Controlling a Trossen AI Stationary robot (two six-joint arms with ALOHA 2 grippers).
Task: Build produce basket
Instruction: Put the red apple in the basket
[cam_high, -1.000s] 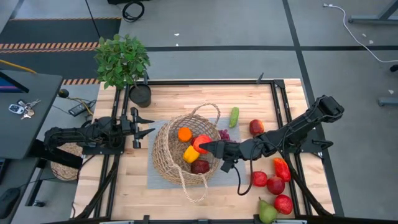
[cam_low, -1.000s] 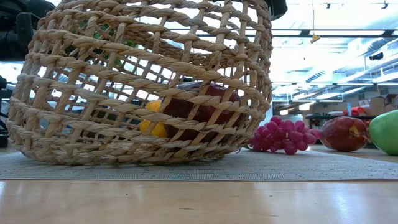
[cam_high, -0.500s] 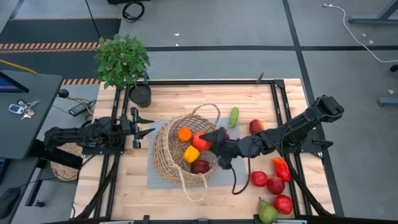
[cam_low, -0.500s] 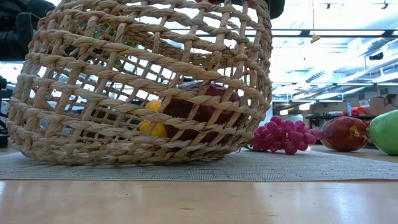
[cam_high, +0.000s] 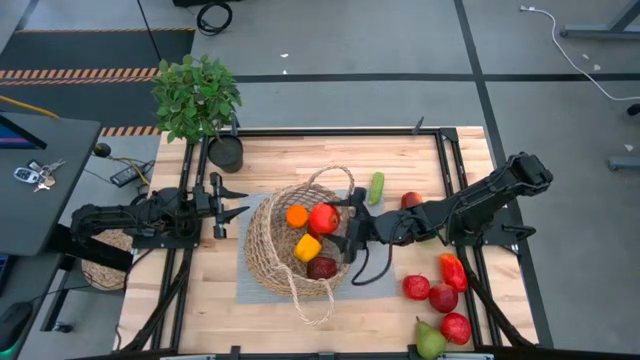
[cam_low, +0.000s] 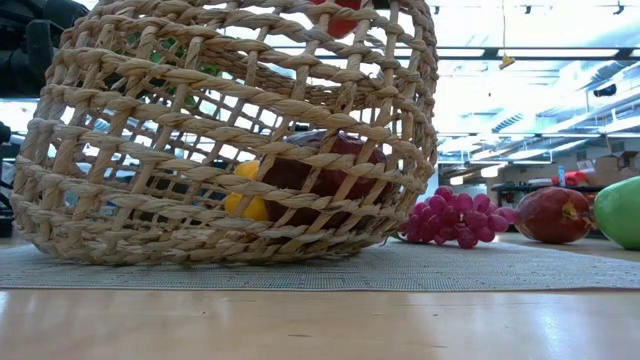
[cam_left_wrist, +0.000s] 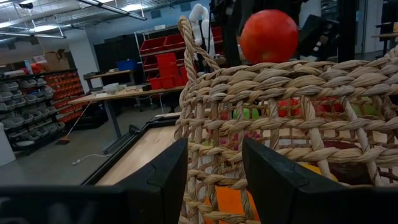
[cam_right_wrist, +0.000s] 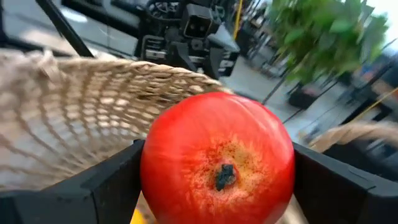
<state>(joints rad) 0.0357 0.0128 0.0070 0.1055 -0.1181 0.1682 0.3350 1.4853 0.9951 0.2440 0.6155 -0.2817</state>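
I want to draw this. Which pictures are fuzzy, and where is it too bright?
Right wrist view: the red apple is fairly sharp, the basket and plant behind are smeared. Low view: ceiling lights glare white. High view: even light, crisp.

No readable text anywhere. The red storage bins (cam_left_wrist: 163, 62) behind the basket (cam_left_wrist: 292, 124) possibly carry labels, but nothing resolves. The produce and the table (cam_high: 210, 290) show no markings, brands or numbers.

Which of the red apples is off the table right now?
The red apple gripped in the right tool, held above the basket. The other red ones lie on the table at the right.
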